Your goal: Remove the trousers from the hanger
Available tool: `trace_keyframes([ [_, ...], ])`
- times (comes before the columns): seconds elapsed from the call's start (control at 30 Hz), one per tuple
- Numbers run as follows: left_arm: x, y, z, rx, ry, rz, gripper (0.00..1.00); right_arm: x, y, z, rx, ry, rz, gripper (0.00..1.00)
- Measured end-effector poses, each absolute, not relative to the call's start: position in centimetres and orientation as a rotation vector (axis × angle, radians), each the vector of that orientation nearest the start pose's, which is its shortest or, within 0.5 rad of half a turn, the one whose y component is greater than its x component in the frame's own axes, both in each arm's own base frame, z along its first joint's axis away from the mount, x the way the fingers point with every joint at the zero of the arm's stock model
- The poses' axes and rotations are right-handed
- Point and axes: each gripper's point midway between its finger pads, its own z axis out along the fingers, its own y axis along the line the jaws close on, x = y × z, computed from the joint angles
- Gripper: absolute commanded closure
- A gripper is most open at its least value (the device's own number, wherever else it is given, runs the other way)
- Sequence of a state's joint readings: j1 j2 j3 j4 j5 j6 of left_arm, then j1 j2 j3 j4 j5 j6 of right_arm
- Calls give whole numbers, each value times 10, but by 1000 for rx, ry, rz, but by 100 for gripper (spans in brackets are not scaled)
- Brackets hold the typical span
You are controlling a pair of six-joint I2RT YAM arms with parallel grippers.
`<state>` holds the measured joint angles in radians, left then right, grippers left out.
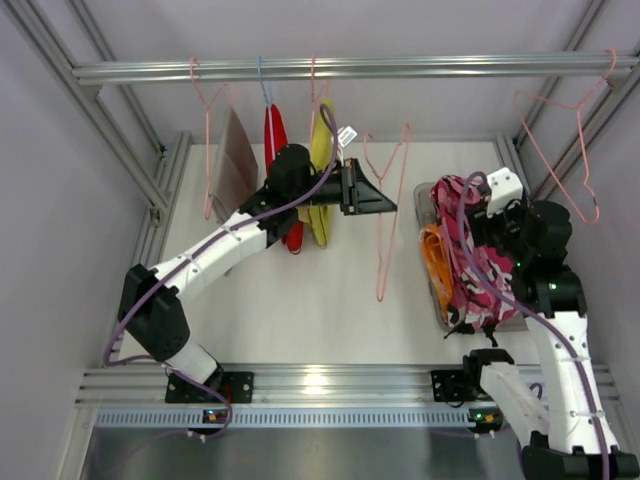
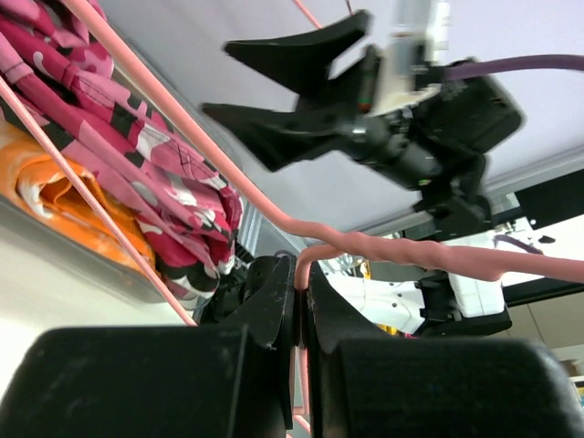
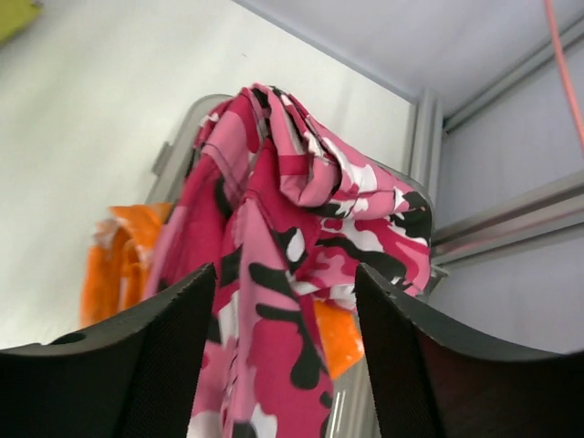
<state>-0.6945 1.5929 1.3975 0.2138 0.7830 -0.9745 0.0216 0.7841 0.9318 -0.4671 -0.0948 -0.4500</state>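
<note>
Three garments are hung from the rail (image 1: pixel 350 68) at the left: a brown garment (image 1: pixel 237 160), a red garment (image 1: pixel 275 135) and a yellow garment (image 1: pixel 322 140). Just right of them, the left gripper (image 2: pixel 299 310) is clenched on the wire of a bare pink hanger (image 2: pixel 392 248), which is held out over the table with nothing draped on it.

Further right, a tray (image 3: pixel 180 146) is seen with both pairs of trousers in it. The orange trousers (image 1: pixel 432 255) are bunched along its left side, and the pink camouflage trousers (image 1: pixel 478 260) are heaped beside and partly over them.

Above that heap the right gripper (image 3: pixel 283 274) is held with its jaws spread and released; the cloth lies below and between the fingers, and nothing is pinched.

The trousers are judged to be light, soft and limp, so they are expected to sag, fold and slide rather than hold a shape. If they are to be taken up again, a thick gathered fold or the waistband is judged the best place for a hold, since a single thin layer could slip out.
</note>
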Motion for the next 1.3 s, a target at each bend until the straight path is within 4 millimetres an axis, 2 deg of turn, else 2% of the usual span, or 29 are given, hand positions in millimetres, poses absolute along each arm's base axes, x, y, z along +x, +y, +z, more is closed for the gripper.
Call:
trace_keyframes([
  [0.13, 247, -401, 359, 522, 1872, -1791, 100, 266, 18, 304, -466, 1775, -84, 43],
  [0.23, 237, -402, 353, 563, 1887, -1745, 100, 245, 35, 321, -417, 1717, 47, 44],
  [0.4, 211, -411, 345, 612, 1928, -1626, 100, 212, 83, 362, -411, 1607, 390, 45],
  [0.47, 205, -416, 342, 603, 1956, -1573, 100, 202, 99, 367, -411, 1603, 529, 45],
  [0.6, 215, -419, 341, 480, 2031, -1441, 100, 189, 123, 369, -384, 1623, 766, 45],
  [0.73, 240, -426, 346, 316, 2066, -1315, 100, 184, 135, 363, -372, 1640, 890, 45],
  [0.87, 253, -436, 341, 221, 2092, -1226, 100, 180, 147, 352, -399, 1676, 984, 45],
  [1.1, 248, -461, 326, 219, 2129, -1185, 100, 173, 169, 337, -482, 1722, 1082, 47],
  [1.3, 249, -466, 320, 221, 2138, -1173, 100, 188, 182, 314, -504, 1807, 1063, 52],
])
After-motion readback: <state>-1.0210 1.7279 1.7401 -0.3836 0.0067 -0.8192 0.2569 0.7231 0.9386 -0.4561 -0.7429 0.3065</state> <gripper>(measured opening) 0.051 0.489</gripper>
